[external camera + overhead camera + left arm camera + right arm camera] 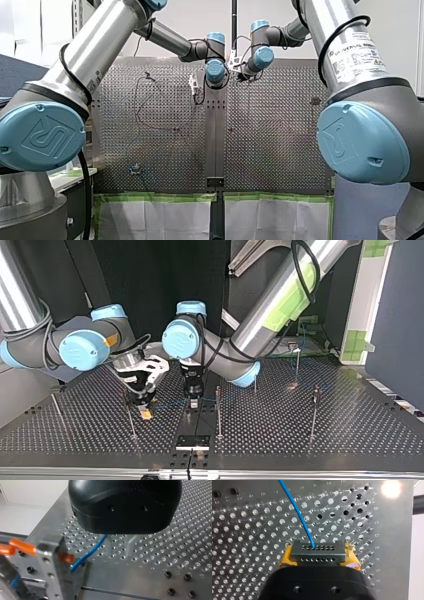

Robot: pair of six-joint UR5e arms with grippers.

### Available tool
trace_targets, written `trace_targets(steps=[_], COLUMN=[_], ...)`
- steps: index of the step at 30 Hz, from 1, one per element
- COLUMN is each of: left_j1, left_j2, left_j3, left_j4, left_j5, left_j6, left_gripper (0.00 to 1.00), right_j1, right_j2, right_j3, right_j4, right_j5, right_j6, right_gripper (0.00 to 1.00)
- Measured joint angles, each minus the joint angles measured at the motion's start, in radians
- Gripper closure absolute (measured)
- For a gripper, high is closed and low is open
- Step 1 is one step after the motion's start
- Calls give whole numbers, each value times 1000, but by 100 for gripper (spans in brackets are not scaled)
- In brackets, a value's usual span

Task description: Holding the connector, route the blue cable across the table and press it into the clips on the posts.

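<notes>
My right claw (318,555) was clamped on the connector (317,548). Its yellow pads (286,555) pressed against the two ends of the dark block, which showed two rows of small holes on its face. The blue cable (297,512) left the upper row and ran away from the claw over the perforated surface (244,530). In the top view this claw hung low at the middle-left, with the connector close above the surface and just beside a post (131,420).

My left claw (119,552) pointed down near it, closer to that view's middle. Its metal fingers (107,548) stood apart and gripped nothing that I could see. The cable came out from under the black body by one finger and ran on toward an orange-tipped clip. I could not tell whether it touched that finger or passed between the two.

In the top view the cable showed only as a faint blue line between the two claws. A second post (218,412) stood just beside the left claw, on the side away from the right one. Further posts stood well apart toward that view's right
</notes>
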Motion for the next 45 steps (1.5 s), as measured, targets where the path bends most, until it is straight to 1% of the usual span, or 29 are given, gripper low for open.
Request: trace_targets(steps=[7, 11, 15, 20, 25, 31, 36, 42, 44, 45], left_j1=[-7, -11, -13, -15, -16, -18, -19, -26, -32, -35], left_j2=[1, 1, 6, 20, 25, 27, 30, 30, 30, 30], left_j3=[-8, -26, -52, -97, -133, -184, -226, -276, -293, -301], left_j4=[-5, -7, -2, 33, 68, 121, 162, 212, 229, 237], left_j5=[-52, -84, -102, -100, -99, -99, -95, -80, -79, -79], left_j6=[-12, -19, -28, -44, -47, -48, -49, -47, -46, -46], left_gripper=[100, 100, 100, 100, 100, 100, 100, 100, 100, 100], right_j1=[5, 7, 8, 11, 11, 11, 3, -7, -8, -8], right_j2=[0, 0, 0, 0, -2, -5, -26, -49, -51, -51], right_j3=[6, 21, 42, 69, 105, 156, 193, 244, 259, 270], right_j4=[0, -1, -1, -1, -2, -2, -5, -29, -41, -50], right_j5=[0, 1, 1, 0, 0, 1, 3, 10, 12, 13], right_j6=[-1, -2, -3, -3, -6, -23, -38, -47, -45, -41], right_gripper=[100, 100, 100, 100, 100, 100, 100, 100, 100, 100])
